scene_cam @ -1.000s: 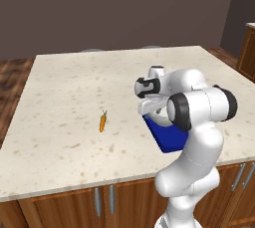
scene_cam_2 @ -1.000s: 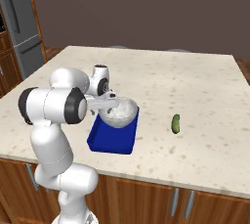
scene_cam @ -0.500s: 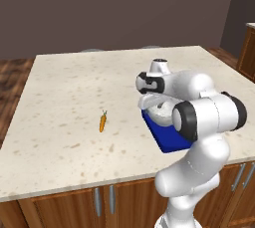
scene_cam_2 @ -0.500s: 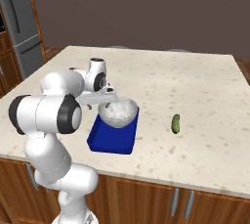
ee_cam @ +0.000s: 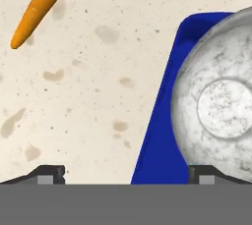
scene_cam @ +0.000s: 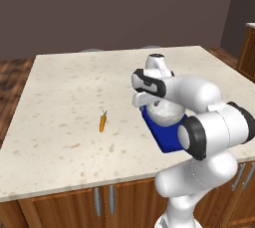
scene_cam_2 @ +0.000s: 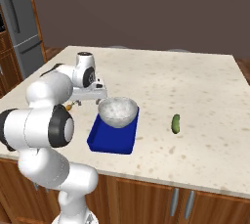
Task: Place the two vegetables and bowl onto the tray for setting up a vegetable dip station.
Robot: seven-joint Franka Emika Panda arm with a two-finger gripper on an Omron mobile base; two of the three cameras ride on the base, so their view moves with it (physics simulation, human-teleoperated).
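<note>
The speckled whitish-grey bowl (scene_cam_2: 117, 111) sits on the blue tray (scene_cam_2: 110, 139) near the counter's front edge. My gripper (ee_cam: 127, 175) hangs open above the tray's left rim, just beside the bowl (ee_cam: 221, 106), with nothing between its fingers. The hand (scene_cam: 144, 97) partly hides the bowl (scene_cam: 167, 112) and the tray (scene_cam: 167, 137) in the left base view. An orange carrot (scene_cam: 102, 122) with a green top lies on the counter left of the tray, apart from the gripper (scene_cam_2: 88, 96); the hand view has the carrot (ee_cam: 35, 13) at its upper left. The dark green vegetable (scene_cam_2: 176, 123) lies on the counter right of the tray.
The pale speckled counter (scene_cam: 64, 87) stretches wide to the left and back. Its front edge runs close to the tray (ee_cam: 162, 135). A grey fridge (scene_cam_2: 22, 32) stands beyond the counter at the far left.
The hand has swung from over the bowl towards the tray's left rim, on the carrot's side, with the jaws spreading a little wider. The bowl stays on the tray.
</note>
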